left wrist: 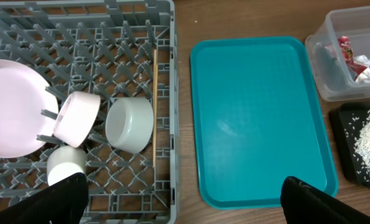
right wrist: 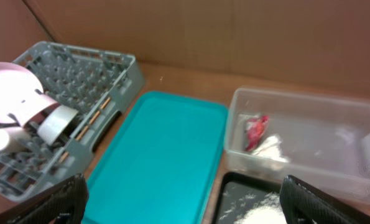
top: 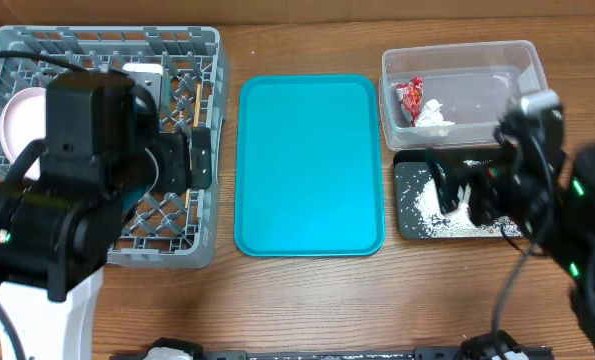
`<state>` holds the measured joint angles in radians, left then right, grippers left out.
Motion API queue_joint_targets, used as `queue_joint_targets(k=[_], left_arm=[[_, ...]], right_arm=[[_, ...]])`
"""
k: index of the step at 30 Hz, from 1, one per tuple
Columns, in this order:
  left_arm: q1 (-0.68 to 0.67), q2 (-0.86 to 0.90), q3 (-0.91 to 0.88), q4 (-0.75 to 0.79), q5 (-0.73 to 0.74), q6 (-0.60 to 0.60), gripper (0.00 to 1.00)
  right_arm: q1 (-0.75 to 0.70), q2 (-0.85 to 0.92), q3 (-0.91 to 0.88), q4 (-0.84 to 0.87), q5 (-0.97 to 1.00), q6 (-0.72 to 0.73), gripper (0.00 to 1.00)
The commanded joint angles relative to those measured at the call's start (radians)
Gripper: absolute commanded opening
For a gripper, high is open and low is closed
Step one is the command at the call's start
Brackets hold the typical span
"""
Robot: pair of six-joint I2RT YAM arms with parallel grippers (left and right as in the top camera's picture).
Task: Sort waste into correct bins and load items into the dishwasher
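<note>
Red wrapper (top: 410, 97) in clear tub (top: 462, 50); print unreadable.

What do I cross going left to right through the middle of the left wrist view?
Pale-pink plate → smaller pink dish → grey-green bowl → wooden chopstick → teal tray.

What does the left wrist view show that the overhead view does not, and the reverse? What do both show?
Only left wrist: the grey-green bowl, small pink dish and white cup in the grey rack. Only overhead: the left arm, covering those dishes, and the right arm over the black tray. Both: teal tray, pink plate, red wrapper in the clear tub, rice.
</note>
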<state>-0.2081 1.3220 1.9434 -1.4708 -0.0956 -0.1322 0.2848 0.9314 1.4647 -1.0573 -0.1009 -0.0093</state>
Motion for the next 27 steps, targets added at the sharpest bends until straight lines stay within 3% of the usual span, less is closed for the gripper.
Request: queue_joint_targets(k=[1,7,16,27], left_arm=[[-0.002,0.032,0.007,0.001,0.015,-0.014,1.00],[-0.002,0.087,0.007,0.001,0.015,-0.014,1.00],[-0.002,0.169,0.007,0.002,0.015,-0.014,1.00],[-0.002,0.282,0.007,0.002,0.015,-0.014,1.00]], right_arm=[[-0.005,-0.065,-0.150,0.087,0.085,-0.104,1.00],[-0.030,-0.267,-0.558,0.429,0.075,-0.096,1.00],[-0.030,-0.582,-1.022,0.714,0.073,-0.096,1.00],[-0.030,-0.910,-1.387,0.980,0.073,-0.096,1.00]])
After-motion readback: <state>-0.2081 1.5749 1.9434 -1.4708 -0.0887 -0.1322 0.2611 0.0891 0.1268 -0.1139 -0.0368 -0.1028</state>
